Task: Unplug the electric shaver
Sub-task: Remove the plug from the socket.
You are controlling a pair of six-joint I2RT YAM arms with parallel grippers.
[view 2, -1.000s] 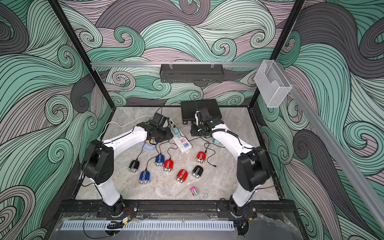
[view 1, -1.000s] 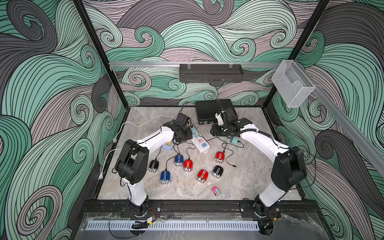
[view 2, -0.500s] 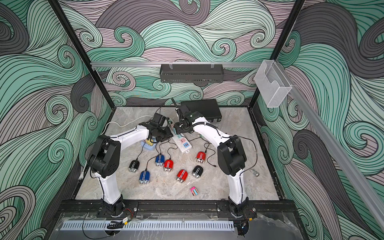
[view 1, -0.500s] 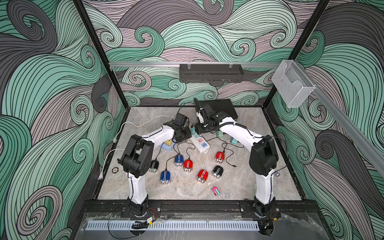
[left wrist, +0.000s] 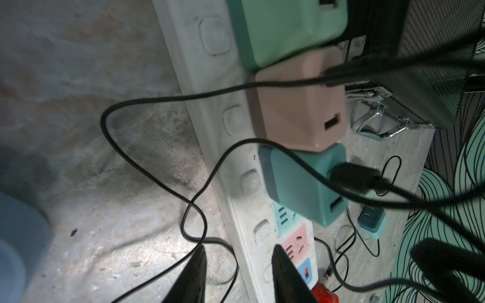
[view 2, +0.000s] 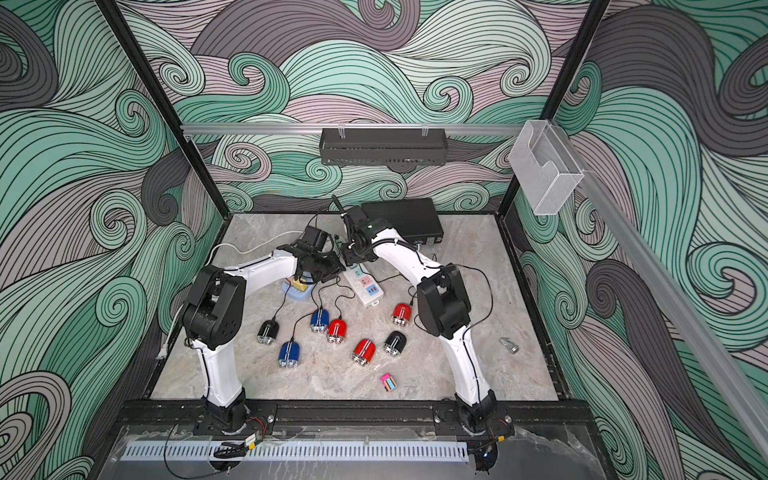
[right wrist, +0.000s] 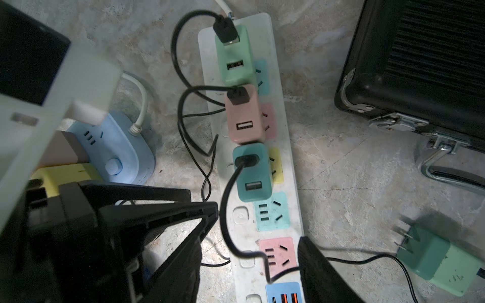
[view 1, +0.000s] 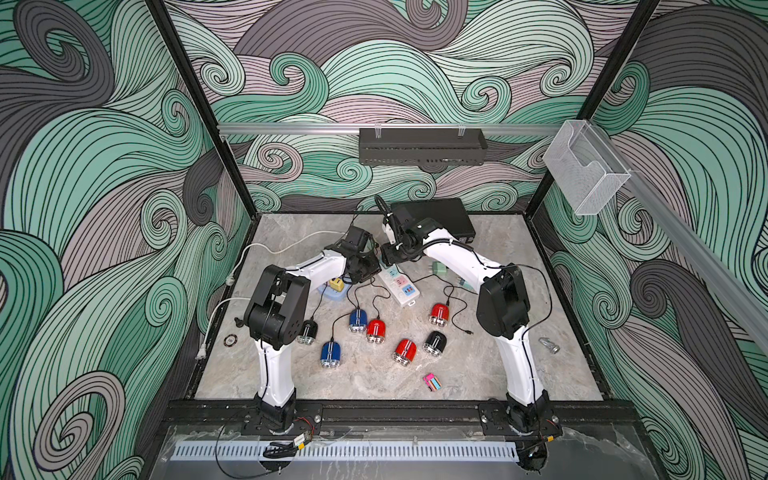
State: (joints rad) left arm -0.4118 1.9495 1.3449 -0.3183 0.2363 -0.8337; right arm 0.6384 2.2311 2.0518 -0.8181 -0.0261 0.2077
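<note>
right gripper [right wrist: 252, 244] swung across, now open over power strip [right wrist: 274, 47]; left gripper [left wrist: 239, 249] part-open, empty, beside strip; shavers [view 1: 357, 320] lie robot-side of strip, prob light, so pinch the stiff usb plug [right wrist: 245, 160] at teal charger [right wrist: 253, 195], not the floppy cords [right wrist: 225, 223].

Small red, blue and black shavers [view 1: 376, 330] [view 2: 336, 330] lie scattered mid-frame in both top views, several trailing thin black cables [view 1: 338, 322]. On the white power strip [right wrist: 241, 228], a green adapter [right wrist: 236, 63], a pink adapter [right wrist: 245, 118] and a teal adapter [right wrist: 252, 175] stand plugged in, in a row, each with a cable attached.
</note>
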